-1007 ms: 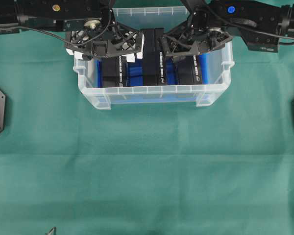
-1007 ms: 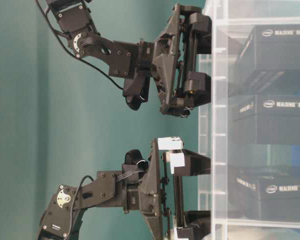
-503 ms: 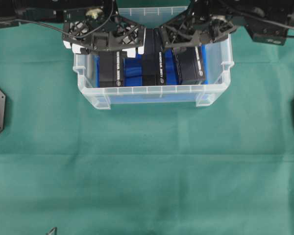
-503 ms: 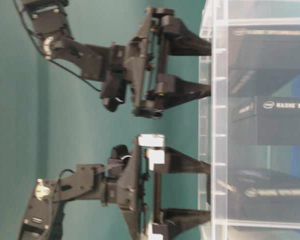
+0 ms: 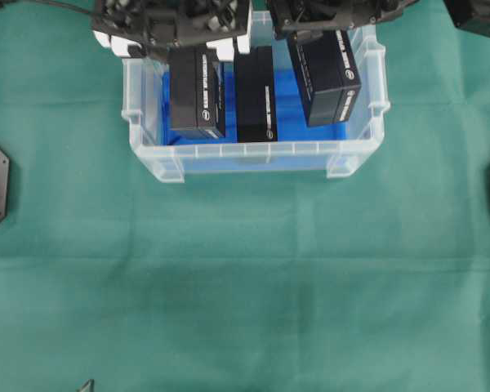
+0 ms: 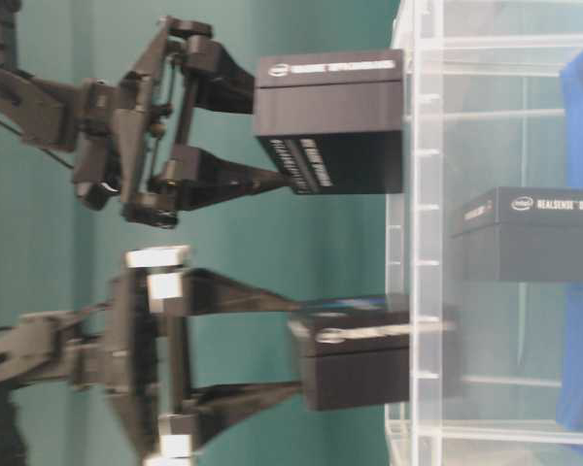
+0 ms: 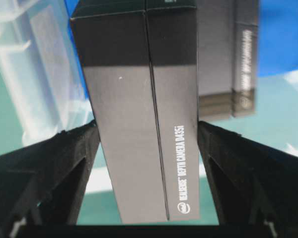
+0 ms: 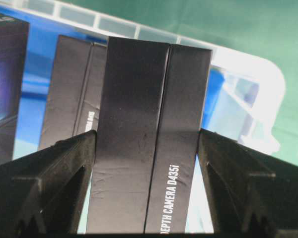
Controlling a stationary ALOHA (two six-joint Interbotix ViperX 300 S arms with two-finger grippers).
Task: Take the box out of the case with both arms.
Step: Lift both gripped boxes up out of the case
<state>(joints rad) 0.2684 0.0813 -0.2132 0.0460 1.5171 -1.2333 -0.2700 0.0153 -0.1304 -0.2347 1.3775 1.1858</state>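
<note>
We grip one RealSense box each: left gripper [image 7: 148, 148] on the left box [image 5: 198, 90], right gripper [image 8: 146, 158] on the right box [image 5: 333, 75], apparently clearing the case [image 5: 245, 155] rim; a third box [image 5: 256, 94] lies between them inside.

middle box [image 5: 256, 94] between both hands, case [image 5: 245, 155] walls around

A wrinkled green cloth [image 5: 245, 278] covers the table.

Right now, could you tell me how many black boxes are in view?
3: the left box held in the left gripper's jaws, the right box held in the right gripper's jaws, and the middle box inside the case.
</note>
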